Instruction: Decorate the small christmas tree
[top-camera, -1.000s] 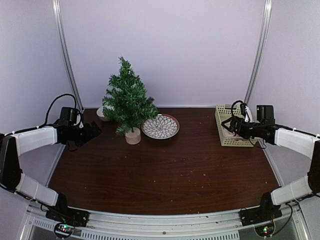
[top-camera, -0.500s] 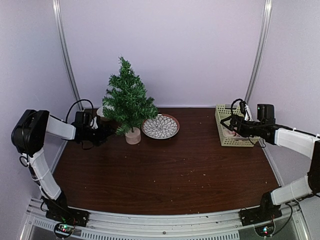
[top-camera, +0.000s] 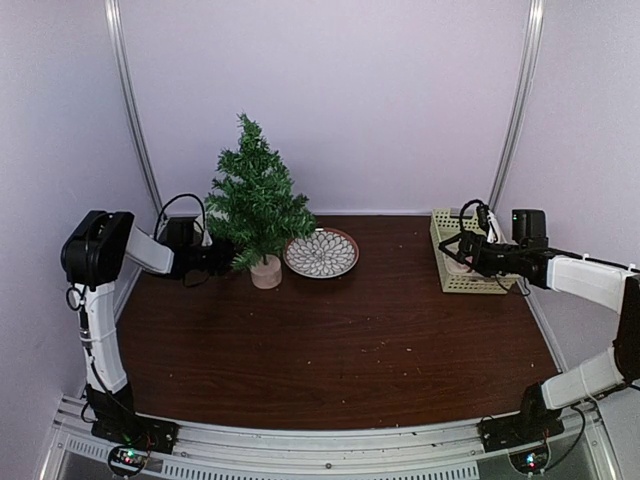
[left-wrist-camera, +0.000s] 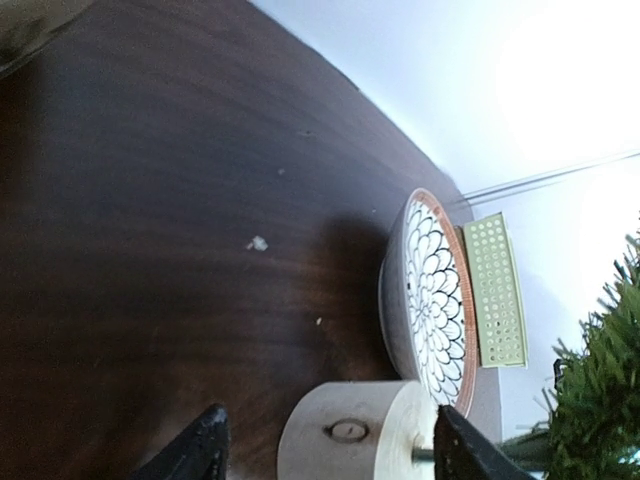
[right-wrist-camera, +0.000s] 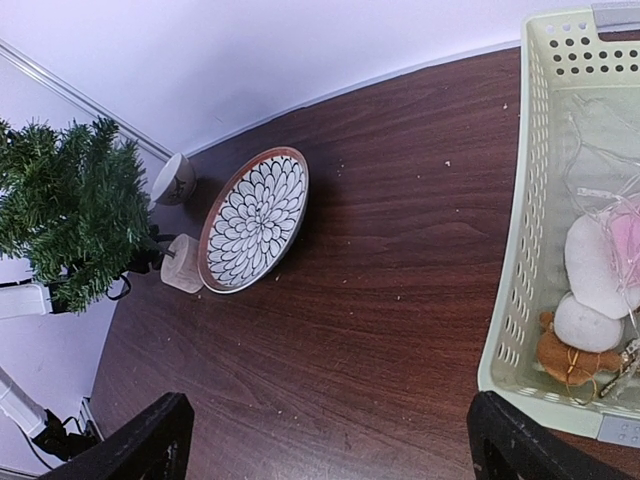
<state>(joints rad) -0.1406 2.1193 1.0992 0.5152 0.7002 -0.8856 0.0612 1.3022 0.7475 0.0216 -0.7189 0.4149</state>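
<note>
The small christmas tree (top-camera: 258, 205), dark green and bristly, stands upright on the dark wooden worktop (top-camera: 330, 350), long axis vertical, tip up. Its pale cylindrical base (left-wrist-camera: 350, 438) sits just ahead of the left jaws, which are apart. This looks like getting ready to brace the tree. Next, the right jaws, also apart beside the pale green perforated basket (right-wrist-camera: 512, 250), need an ornament.

Back left, the small christmas tree (top-camera: 256, 205); plate (top-camera: 321, 253) just right of it; basket (top-camera: 472, 284) far right.

Left tool (top-camera: 224, 260) beside small christmas tree (top-camera: 256, 200)
</note>
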